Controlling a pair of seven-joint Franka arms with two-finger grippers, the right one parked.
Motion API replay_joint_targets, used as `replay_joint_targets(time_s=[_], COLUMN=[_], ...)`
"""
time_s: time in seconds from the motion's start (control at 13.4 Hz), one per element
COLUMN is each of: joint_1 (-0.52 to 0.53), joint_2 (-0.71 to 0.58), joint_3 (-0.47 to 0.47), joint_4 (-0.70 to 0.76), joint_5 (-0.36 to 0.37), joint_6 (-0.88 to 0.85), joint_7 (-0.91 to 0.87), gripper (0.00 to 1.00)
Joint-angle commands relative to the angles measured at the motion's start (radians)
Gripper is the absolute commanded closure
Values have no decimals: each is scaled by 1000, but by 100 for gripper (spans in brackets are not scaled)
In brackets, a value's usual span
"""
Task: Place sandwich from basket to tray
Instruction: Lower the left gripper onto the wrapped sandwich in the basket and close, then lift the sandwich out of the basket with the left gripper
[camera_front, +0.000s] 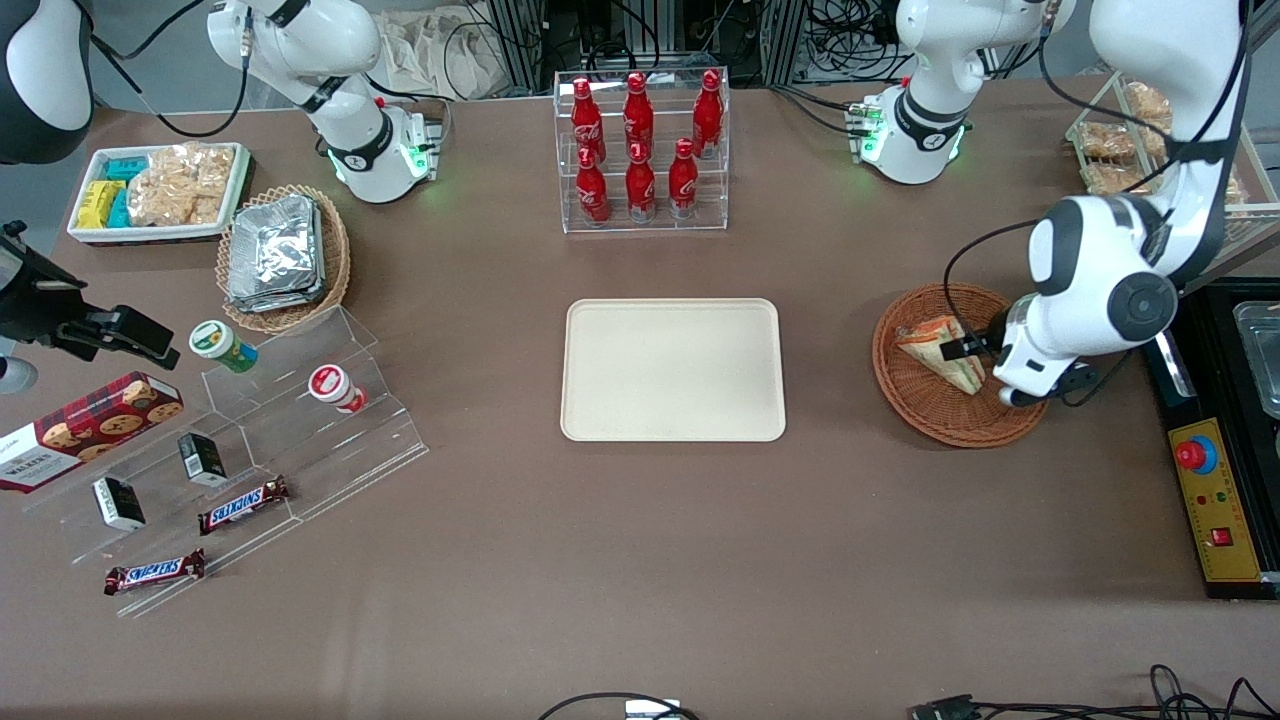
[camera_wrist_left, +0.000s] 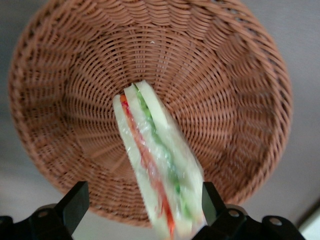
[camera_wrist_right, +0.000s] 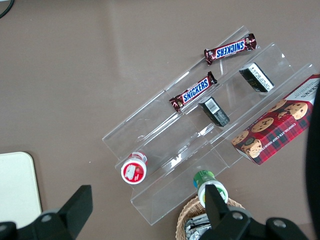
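The wrapped triangular sandwich (camera_front: 938, 348) stands on edge in the round brown wicker basket (camera_front: 925, 400) toward the working arm's end of the table. In the left wrist view the sandwich (camera_wrist_left: 157, 165) shows pale bread with red and green filling above the basket's weave (camera_wrist_left: 75, 100). My left gripper (camera_front: 975, 352) is above the basket, open, with its fingers on either side of the sandwich (camera_wrist_left: 144, 202). Neither finger (camera_wrist_left: 209, 200) touches the wrap yet. The cream-beige tray (camera_front: 672, 369) lies bare at the table's middle.
A clear rack of red cola bottles (camera_front: 640, 150) stands farther from the front camera than the tray. A wicker basket of foil packs (camera_front: 283, 255), a white snack tray (camera_front: 158, 190) and an acrylic stand with snacks (camera_front: 250, 450) lie toward the parked arm's end. A control box (camera_front: 1215, 500) sits beside the sandwich basket.
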Motion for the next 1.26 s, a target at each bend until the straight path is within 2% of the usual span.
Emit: replay_joint_targets(time_s=[0.0,0.22,0.3,0.37,0.45,0.89,1.04,1.19], joint_1=[-3,-6,-9,-10,-12,-12,-14,-15], joint_2=[58,87,87,92,93,76,38,-5], joint_3=[-3,-3,-5,-5,-5,-10,-16,-52], joint_4=[17,18,18,18,20,32,76,168], joint_5=[4,4,4,4,4,8,53,90], joint_6=[34,51,51,51,51,36,-49,-212], joint_7=[-56,-69,-73,-76,-78,-75,-67,-63], gripper=[0,2,13,46,98,100,100,100])
